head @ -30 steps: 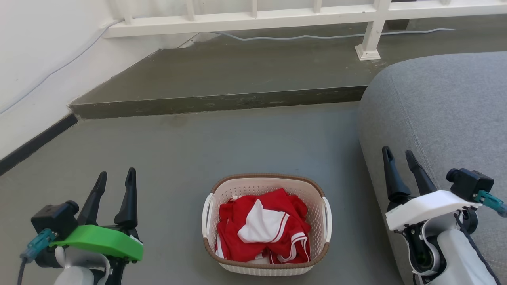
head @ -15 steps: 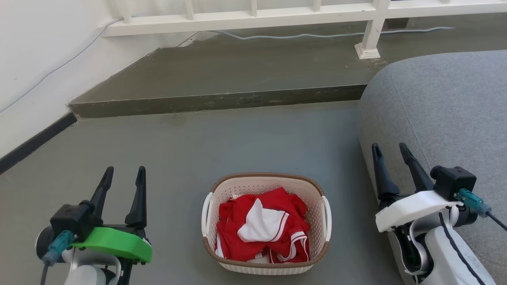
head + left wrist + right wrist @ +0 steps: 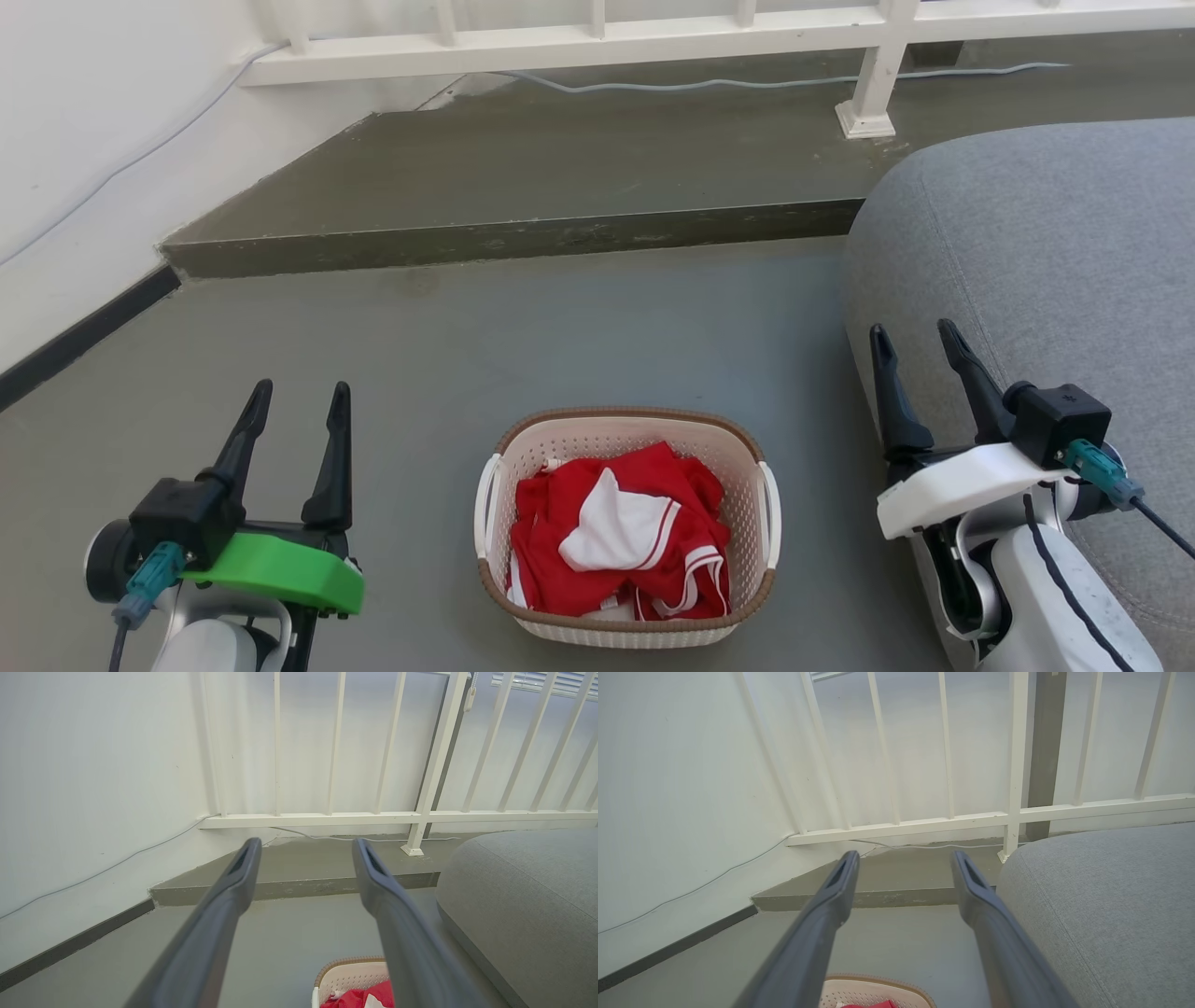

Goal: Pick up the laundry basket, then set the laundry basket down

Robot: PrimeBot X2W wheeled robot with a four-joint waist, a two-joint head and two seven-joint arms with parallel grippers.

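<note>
Sitting nearest, low in the head view: the laundry basket (image 3: 624,523), upright on the grey floor (image 3: 523,345), between the two arms and touching neither.
Basket contents: a crumpled red and white garment (image 3: 621,537) lies inside, below the brown rim; two white side handles stand free.
Left gripper (image 3: 297,399): at the lower left of the head view, well to the basket's left, its two dark fingers spread apart and pointing away from the robot, with nothing between them. A green cover sits behind the fingers.
Left wrist view: the fingers (image 3: 224,905) rise with a wide gap between them, framing bare floor and the step; the basket's rim corner and a bit of red cloth show at the bottom edge, just beside the right-hand finger.
Right gripper (image 3: 912,336): at the lower right, to the basket's right, fingers parted and holding nothing, seen against the edge of the grey cushion (image 3: 1046,280). A white cover sits behind them.
Right wrist view: the open fingers (image 3: 826,905) frame the floor; the basket's far rim (image 3: 878,989) shows at the bottom, the cushion to the right.
Beyond the basket: a raised dark step (image 3: 523,238) crosses the floor.
Farthest: a white railing (image 3: 653,37) with a post foot on the step, a pale cable (image 3: 747,86) running under it, and a white wall (image 3: 93,140) with a dark skirting at the left.
</note>
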